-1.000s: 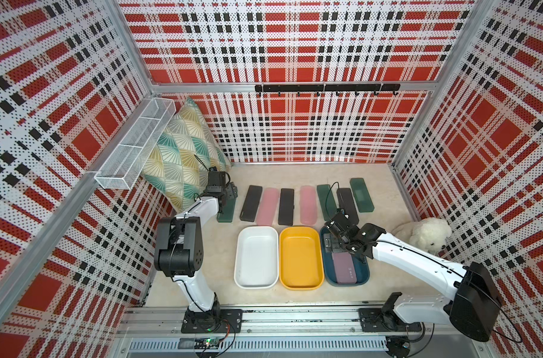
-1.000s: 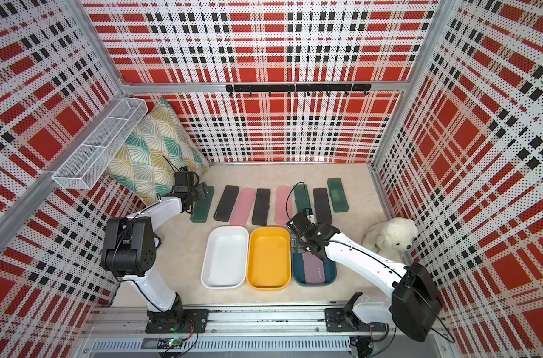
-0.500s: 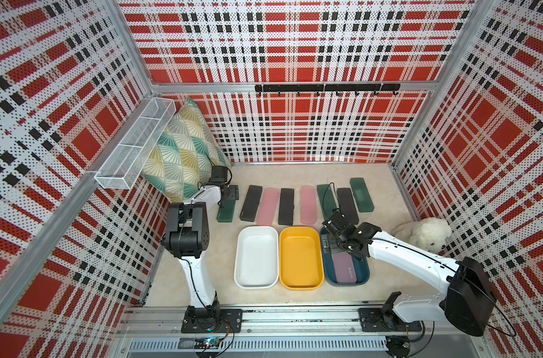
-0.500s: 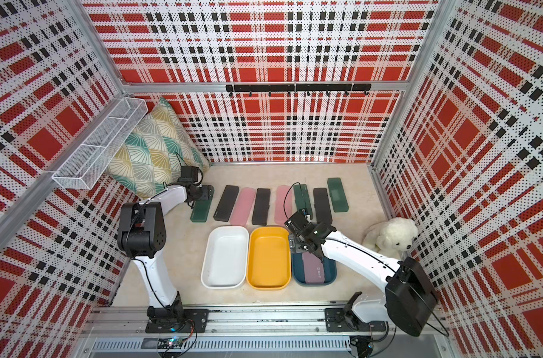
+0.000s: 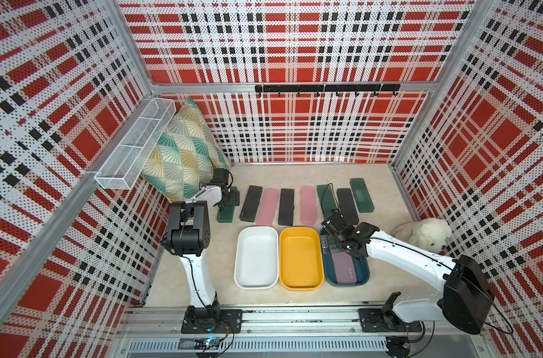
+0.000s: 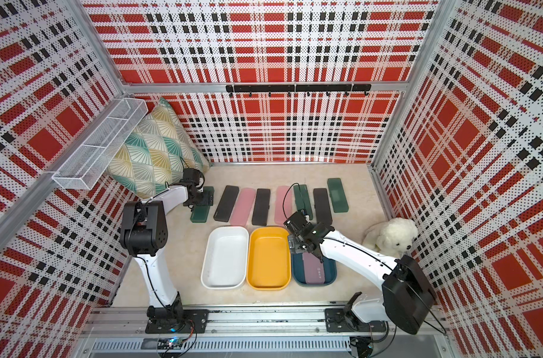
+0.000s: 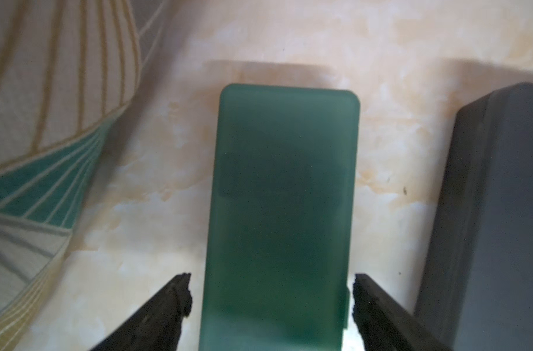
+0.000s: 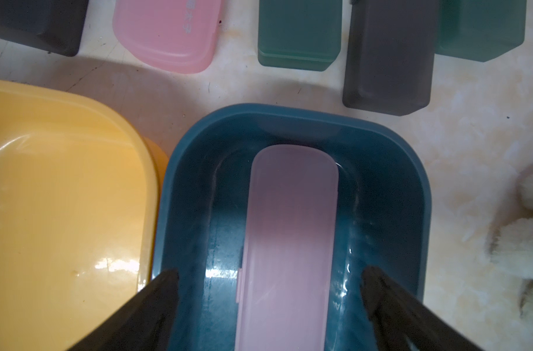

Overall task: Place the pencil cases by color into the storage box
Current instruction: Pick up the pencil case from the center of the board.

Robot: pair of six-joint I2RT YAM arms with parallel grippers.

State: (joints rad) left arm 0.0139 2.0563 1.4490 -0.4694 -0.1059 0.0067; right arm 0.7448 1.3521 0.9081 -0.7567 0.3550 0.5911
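Note:
Several pencil cases lie in a row at the back. From the left they are dark green [image 5: 225,214], black [image 5: 251,203], pink [image 5: 267,206], black [image 5: 286,206], pink [image 5: 308,204], green [image 5: 326,198], black [image 5: 347,206] and green [image 5: 361,194]. My left gripper [image 7: 271,288] [image 5: 229,201] is open. It straddles the leftmost green case [image 7: 283,197] with a gap on each side. My right gripper [image 8: 269,285] [image 5: 336,246] hangs open above the blue tub [image 8: 289,112], where one pink case [image 8: 289,228] [image 6: 315,271] lies flat.
A white tub [image 5: 256,257] and a yellow tub [image 5: 301,257] stand beside the blue one. A patterned cushion [image 5: 183,158] leans just behind my left gripper. A white plush toy [image 5: 428,235] sits at the right wall. A wire basket [image 5: 133,145] hangs on the left wall.
My left arm's elbow has swung up and inward while its gripper stayed over the leftmost green case. The right gripper has stayed open over the blue tub.

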